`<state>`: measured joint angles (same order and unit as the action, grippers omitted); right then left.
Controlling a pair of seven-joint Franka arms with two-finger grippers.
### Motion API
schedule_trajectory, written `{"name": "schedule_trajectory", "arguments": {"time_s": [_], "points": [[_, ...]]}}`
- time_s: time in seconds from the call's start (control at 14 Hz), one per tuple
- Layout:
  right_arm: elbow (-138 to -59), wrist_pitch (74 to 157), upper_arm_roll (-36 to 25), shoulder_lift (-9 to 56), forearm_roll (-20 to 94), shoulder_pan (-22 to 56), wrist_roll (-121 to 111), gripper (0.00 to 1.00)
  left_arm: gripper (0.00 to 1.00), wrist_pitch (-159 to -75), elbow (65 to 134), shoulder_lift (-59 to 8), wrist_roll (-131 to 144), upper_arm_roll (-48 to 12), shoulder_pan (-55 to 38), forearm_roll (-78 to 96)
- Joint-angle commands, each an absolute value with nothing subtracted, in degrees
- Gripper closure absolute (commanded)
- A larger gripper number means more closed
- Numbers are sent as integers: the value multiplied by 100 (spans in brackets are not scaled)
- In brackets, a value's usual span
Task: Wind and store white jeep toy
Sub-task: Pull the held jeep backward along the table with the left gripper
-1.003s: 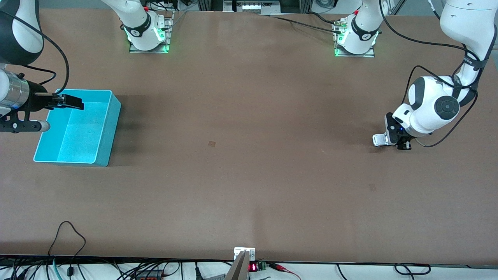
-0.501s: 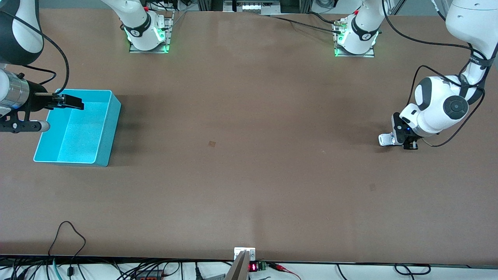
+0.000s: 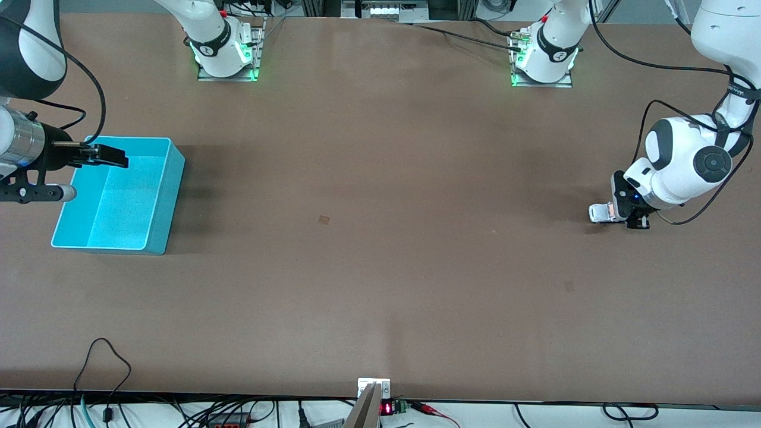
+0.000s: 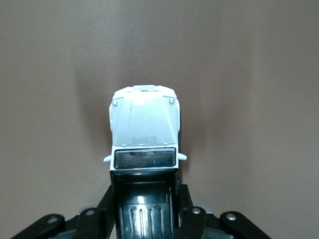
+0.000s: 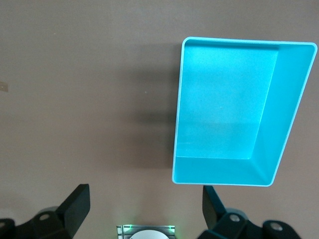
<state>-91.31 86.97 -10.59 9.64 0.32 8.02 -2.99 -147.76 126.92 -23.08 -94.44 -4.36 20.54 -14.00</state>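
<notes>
The white jeep toy has a black ribbed roof and sits low on the brown table near the left arm's end. My left gripper is shut on its rear part. In the left wrist view the jeep's white hood points away from the hand, and the black fingers press against both sides of the roof, with the left gripper around it. My right gripper hangs open above the teal bin's rim. In the right wrist view its fingertips stand wide apart with nothing between them, and the bin is empty.
The two arm bases stand along the table edge farthest from the front camera. Cables lie at the edge nearest to that camera. A small mark shows mid-table.
My left gripper has slid the jeep along the table toward the left arm's end. The right arm has not moved.
</notes>
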Motion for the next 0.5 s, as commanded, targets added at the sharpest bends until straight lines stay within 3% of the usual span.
{"name": "schedule_trajectory", "arguments": {"time_s": [0.0,0.14,0.21,0.29,0.36,0.43], "points": [[-9035,8578,-1046,967,70,782,-378,0,80,-14871,12507,-2742,-9563,-396,2171,-1617],[-9035,8578,-1046,967,70,782,-378,0,71,-14871,12507,-2733,-9563,-404,2180,-1617],[-9035,8578,-1046,967,70,774,-378,0,54,-14871,12481,-2690,-9563,-404,2180,-1617],[-9035,8578,-1046,967,70,782,-378,0,22,-14862,12472,-2611,-9563,-422,2180,-1617],[-9035,8578,-1046,967,70,774,-378,0,0,-14836,12472,-2497,-9563,-439,2154,-1617],[-9035,8578,-1046,967,70,782,-378,0,0,-14792,12472,-2348,-9563,-474,2153,-1608]]}}
